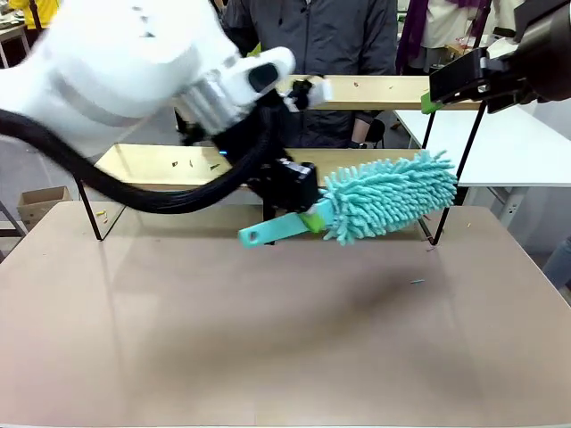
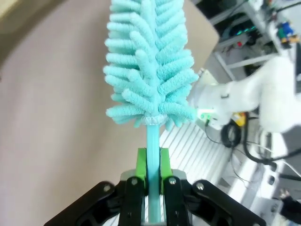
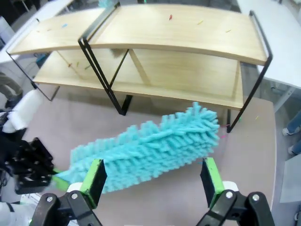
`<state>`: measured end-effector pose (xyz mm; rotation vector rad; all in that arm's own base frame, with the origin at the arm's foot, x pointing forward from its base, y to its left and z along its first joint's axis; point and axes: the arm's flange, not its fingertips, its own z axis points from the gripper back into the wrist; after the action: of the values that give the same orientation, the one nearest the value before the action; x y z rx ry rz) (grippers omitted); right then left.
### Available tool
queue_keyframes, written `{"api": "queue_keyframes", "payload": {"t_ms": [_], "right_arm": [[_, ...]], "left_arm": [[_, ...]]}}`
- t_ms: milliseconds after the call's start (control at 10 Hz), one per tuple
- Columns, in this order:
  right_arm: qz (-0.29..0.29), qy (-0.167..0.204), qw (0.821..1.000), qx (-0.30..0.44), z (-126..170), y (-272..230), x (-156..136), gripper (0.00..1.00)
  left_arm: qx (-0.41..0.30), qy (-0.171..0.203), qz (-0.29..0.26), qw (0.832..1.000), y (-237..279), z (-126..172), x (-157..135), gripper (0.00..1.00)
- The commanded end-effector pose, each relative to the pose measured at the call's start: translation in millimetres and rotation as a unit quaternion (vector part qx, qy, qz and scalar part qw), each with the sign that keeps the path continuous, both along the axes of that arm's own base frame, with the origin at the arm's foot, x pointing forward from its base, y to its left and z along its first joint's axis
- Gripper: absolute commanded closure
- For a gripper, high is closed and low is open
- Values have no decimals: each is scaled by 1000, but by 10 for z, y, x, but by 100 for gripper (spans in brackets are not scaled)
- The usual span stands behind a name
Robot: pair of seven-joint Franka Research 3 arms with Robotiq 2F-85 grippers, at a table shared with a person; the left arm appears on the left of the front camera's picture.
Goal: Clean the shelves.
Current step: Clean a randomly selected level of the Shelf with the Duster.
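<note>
Table top (image 1: 268, 357), brown and flat, takes up the lower half of the front view. Above it, near the middle of the frame, the left pincer (image 1: 312, 217) is closed tight on the thin handle of a fluffy blue-green duster (image 1: 388, 194). The duster lies almost level, with its soft head pointing to the right side of the frame. A faint shadow sits on the table under it.

In the right wrist view the right pincer (image 3: 152, 179) is wide open at the bottom of the frame, holding nothing. The duster lies below, between its two green pads (image 3: 94, 181).

Behind the duster stand the shelves (image 1: 375, 92), across the middle and upper part of the front view. They are two units side by side, each with two long light-wood boards in a thin black frame. Small bits lie on the boards. The duster's head is in front of a lower board, and I cannot tell whether it touches the wood.

Farthest back, at the top of the frame, a person (image 1: 330, 36) in a dark jacket stands behind the shelves.
</note>
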<state>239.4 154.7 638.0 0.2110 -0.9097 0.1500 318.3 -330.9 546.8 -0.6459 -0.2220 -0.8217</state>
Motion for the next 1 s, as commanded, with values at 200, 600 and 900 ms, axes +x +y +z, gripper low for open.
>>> {"api": "queue_keyframes", "payload": {"t_ms": [200,600,900], "right_arm": [[0,1,1000,1,-4,1,2,0],[0,1,1000,1,-4,1,2,0],[0,1,1000,1,-4,1,2,0]], "left_arm": [[-54,-48,66,995,1345,-168,-925,88],[-47,-16,43,998,1074,-95,-614,88],[-96,-2,-75,993,1131,-114,-834,88]]}}
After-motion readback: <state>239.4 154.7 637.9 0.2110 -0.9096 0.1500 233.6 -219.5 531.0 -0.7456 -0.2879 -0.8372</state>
